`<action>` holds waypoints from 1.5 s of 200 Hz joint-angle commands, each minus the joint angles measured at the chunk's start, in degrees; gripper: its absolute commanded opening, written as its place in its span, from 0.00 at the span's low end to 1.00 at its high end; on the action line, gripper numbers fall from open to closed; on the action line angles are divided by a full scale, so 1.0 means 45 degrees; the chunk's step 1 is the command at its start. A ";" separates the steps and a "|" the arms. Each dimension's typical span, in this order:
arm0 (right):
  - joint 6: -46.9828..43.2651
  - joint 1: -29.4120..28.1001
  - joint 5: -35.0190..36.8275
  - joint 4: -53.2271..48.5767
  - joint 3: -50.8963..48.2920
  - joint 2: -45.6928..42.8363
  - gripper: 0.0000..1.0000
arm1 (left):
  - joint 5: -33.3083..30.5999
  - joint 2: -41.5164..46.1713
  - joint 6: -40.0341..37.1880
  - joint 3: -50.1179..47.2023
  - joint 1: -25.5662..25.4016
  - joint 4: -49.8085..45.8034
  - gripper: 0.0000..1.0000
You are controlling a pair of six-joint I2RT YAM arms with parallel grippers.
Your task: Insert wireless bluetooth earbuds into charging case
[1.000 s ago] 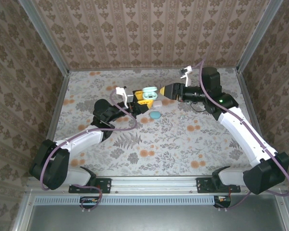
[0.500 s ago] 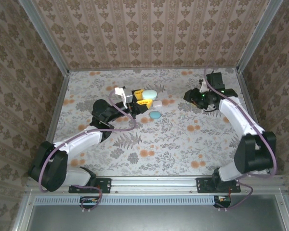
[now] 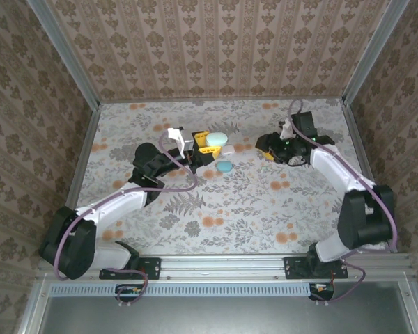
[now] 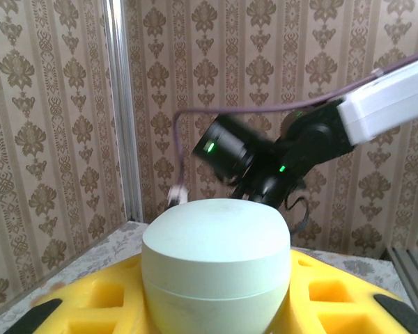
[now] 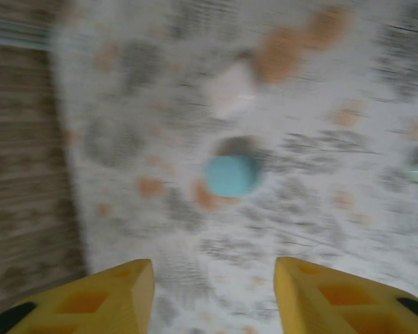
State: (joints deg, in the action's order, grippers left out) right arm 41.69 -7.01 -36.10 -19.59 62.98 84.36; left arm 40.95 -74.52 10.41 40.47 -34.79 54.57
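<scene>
The case (image 4: 216,261) is clamped in the left claw (image 4: 216,309); the right claw (image 5: 212,299) is held wide, empty. A whitish case (image 3: 228,149) and a teal case (image 3: 224,166) are seen on the table (image 3: 265,209) just beside the case. Both are judged light and slippery, so each should be pinched across its sides.

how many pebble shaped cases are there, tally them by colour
pale mint pebble-shaped plastic case: 1
whitish pebble-shaped plastic case: 1
teal-blue pebble-shaped plastic case: 1
total: 3
</scene>
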 commanded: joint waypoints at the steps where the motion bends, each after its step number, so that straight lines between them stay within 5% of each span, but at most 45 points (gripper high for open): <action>1: 0.3101 -0.0085 -0.3240 0.4060 -0.0331 -0.1743 0.58 | 0.0277 0.0408 -0.0914 0.0384 0.0054 -0.0499 0.24; 61: 0.4524 -0.1514 -0.5074 0.4684 -0.0047 -0.2658 0.69 | 0.0393 -0.0050 -0.0407 0.0689 0.0054 0.0371 0.24; 154: 0.5603 -0.3020 -0.5512 0.6436 0.0553 -0.1410 0.64 | 0.0669 -0.0097 -0.0281 0.0807 0.0032 0.0368 0.25; 240: 0.6341 -0.3478 -0.5980 0.7762 0.0790 -0.0680 0.46 | 0.0719 -0.0176 -0.0284 0.0867 0.0035 0.0288 0.25; 300: 0.6345 -0.3483 -0.5962 0.8099 0.0658 -0.0767 0.21 | 0.0695 -0.0244 -0.0244 0.0909 0.0035 0.0189 0.28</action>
State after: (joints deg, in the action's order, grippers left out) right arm 70.78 -22.00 -61.47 14.68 65.21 80.86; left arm 43.48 -75.07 8.56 42.41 -34.48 53.78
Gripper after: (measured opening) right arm 0.291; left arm 0.356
